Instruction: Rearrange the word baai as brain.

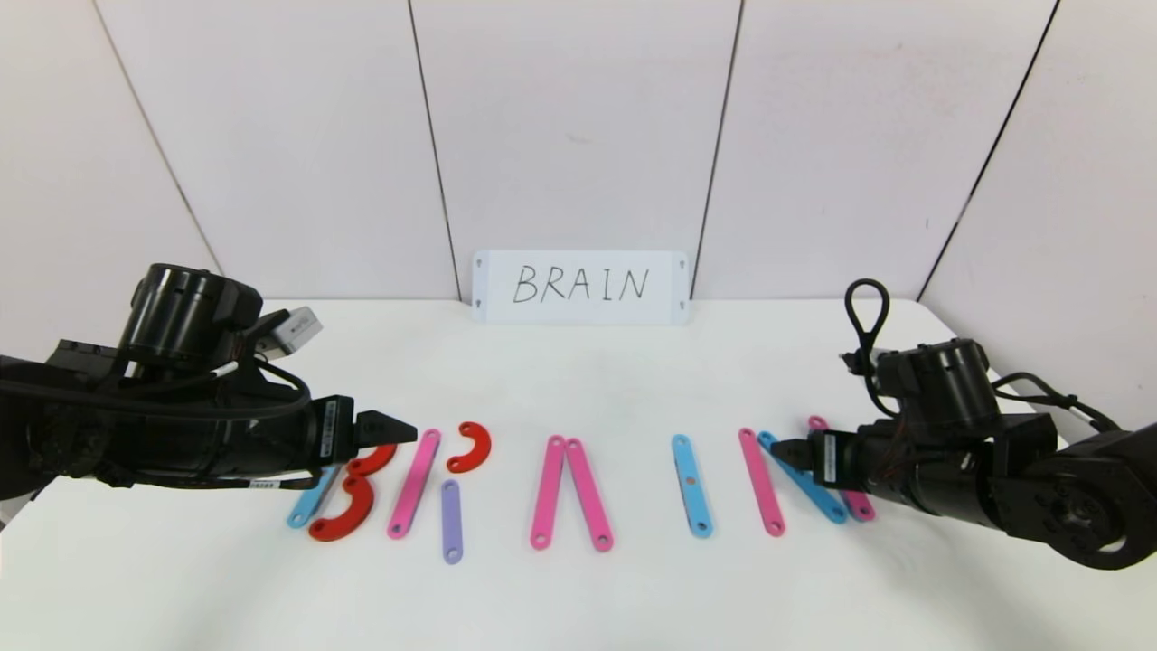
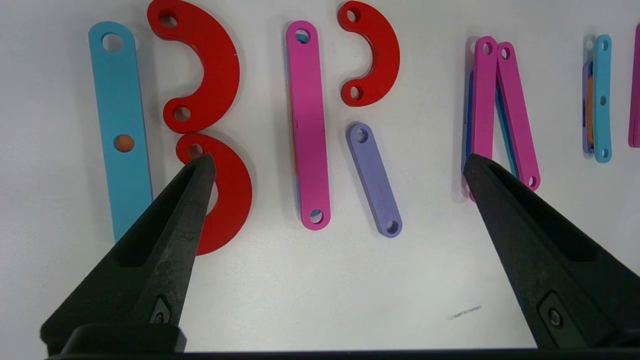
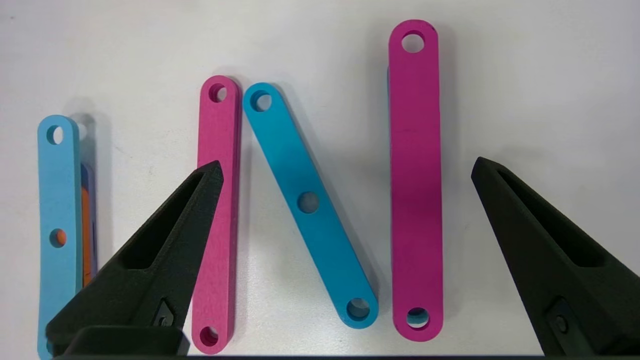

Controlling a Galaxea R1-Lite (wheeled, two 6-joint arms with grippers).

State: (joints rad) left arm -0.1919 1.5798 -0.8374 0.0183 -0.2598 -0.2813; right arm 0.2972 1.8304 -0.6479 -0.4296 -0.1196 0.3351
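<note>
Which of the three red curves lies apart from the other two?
The red curve beside the pink bar, forming the R's bowl above the lilac bar. The other two sit stacked end to end as the B.

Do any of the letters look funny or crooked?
Yes. The letter A is only two pink bars meeting at the top, with no crossbar. In the letter R, the lilac bar lies apart from its red curve. B, I and N look tidy.
</note>
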